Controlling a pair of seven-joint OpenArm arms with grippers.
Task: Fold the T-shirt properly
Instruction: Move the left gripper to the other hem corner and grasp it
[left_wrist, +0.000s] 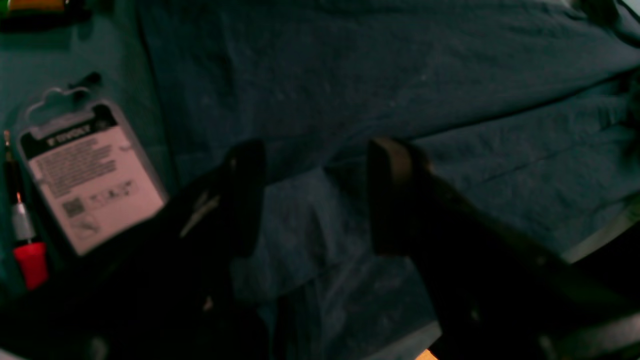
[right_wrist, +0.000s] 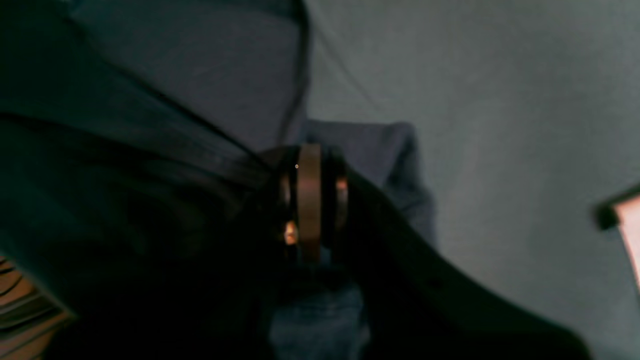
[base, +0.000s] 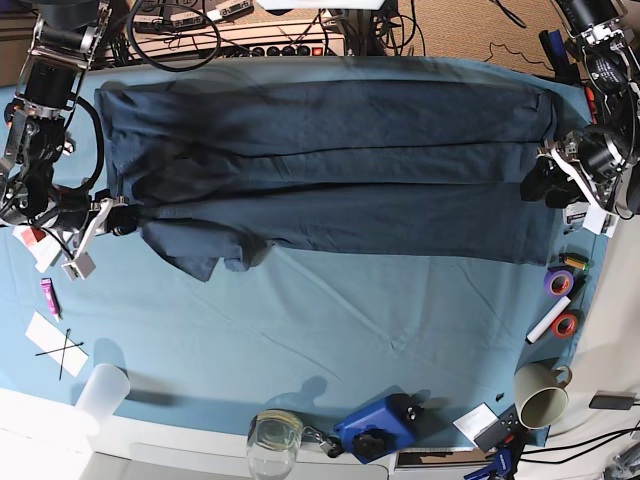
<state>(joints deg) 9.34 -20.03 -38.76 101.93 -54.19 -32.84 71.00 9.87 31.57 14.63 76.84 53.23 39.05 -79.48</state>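
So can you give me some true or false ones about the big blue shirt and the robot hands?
1. The T-shirt is spread long across the teal tablecloth. True.
2. The left gripper is squeezed shut. False: its jaws stand wide apart over the cloth, with nothing between them.
3. The right gripper is at the shirt's edge with dark cloth at its fingers. True.
4. The mug sits on top of the shirt. False: it stands near the table's front corner, well apart from the shirt.
5. The shirt is rolled into a ball. False: it lies flat in long lengthwise folds.
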